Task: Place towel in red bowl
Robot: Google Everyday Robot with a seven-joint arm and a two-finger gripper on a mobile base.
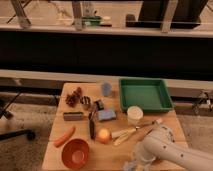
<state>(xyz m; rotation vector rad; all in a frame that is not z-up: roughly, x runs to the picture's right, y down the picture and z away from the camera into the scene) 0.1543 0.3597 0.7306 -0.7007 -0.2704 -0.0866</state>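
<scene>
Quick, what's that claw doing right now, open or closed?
Gripper: shut, low at the table's front right edge, by the towel; whether it grips it cannot be told.
</scene>
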